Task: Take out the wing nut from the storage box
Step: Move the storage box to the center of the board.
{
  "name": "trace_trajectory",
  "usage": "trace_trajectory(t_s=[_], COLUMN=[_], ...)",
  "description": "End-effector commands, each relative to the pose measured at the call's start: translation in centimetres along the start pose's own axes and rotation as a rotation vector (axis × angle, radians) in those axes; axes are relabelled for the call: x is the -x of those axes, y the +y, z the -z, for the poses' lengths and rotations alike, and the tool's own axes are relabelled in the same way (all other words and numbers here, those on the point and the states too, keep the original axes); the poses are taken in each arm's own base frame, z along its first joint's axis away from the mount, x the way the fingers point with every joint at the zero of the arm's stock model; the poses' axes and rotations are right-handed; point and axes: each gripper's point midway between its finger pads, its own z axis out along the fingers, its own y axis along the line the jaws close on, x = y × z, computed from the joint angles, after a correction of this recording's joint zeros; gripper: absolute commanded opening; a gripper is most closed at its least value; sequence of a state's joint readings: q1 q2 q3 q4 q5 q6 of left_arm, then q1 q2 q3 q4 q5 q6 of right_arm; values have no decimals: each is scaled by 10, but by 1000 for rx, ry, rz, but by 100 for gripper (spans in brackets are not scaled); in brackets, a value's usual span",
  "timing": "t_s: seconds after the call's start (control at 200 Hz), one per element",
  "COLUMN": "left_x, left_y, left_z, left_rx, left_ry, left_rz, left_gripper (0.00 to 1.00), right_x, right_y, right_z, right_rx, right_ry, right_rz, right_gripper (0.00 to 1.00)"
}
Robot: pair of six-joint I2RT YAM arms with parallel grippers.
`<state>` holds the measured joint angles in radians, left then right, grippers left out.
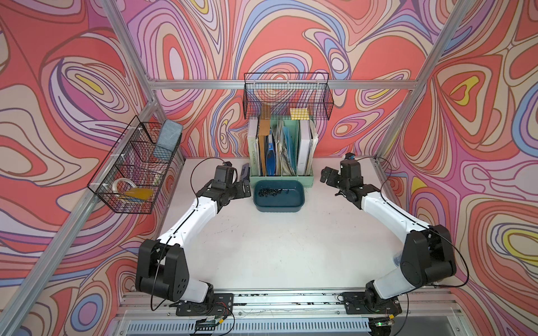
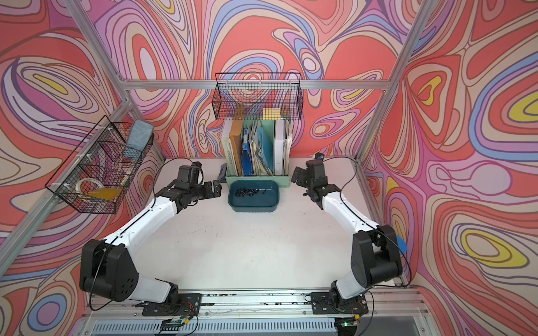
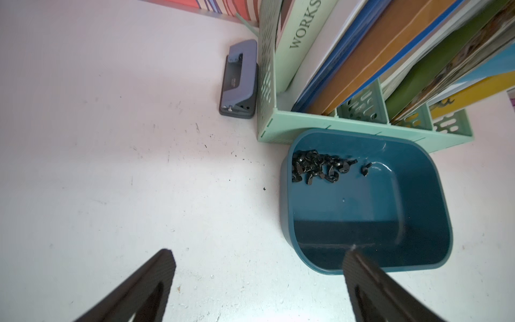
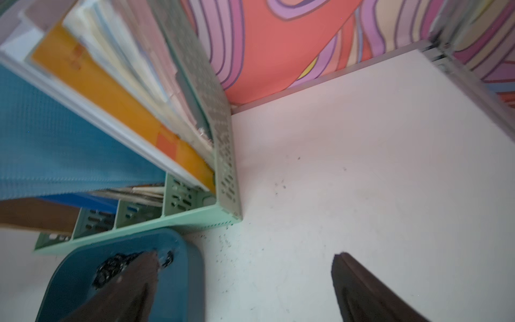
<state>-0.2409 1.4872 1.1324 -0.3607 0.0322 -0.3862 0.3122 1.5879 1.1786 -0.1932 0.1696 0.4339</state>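
Scuffed white tabletop (image 1: 276, 247), glossy round-cornered storage box (image 1: 279, 208), left fingers (image 3: 163, 266), right fingers (image 4: 351, 278) wide apart.

Storage box (image 1: 279, 208) beside file holder (image 1: 308, 178)

Bright, even light is flooding in.
Right wrist view is blurring; glare is glinting inside the storage box (image 3: 381, 167); wrist-view edges are bending.
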Motion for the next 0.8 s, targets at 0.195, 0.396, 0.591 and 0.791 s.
trace_trajectory(t_s=[0.195,0.396,0.591,0.791], left_x=[-19,-31,-36,-40], left_y=[-6,-7,-7,-6], left_z=[-27,-42,-46,-47], left_rx=[-36,-37,-41,-38], left_ry=[101,163,171,180], left_rz=[5,11,22,32], left_gripper=[99,99,99,99], right_x=[-69,-96,-119,-141], right_y=[95,92,100,83], right_z=[-30,-48,-60,-69], right_rx=[82,3,30,-63], right_ry=[204,299,374,447], right_rz=[137,152,149,133], right_gripper=[62,48,40,37])
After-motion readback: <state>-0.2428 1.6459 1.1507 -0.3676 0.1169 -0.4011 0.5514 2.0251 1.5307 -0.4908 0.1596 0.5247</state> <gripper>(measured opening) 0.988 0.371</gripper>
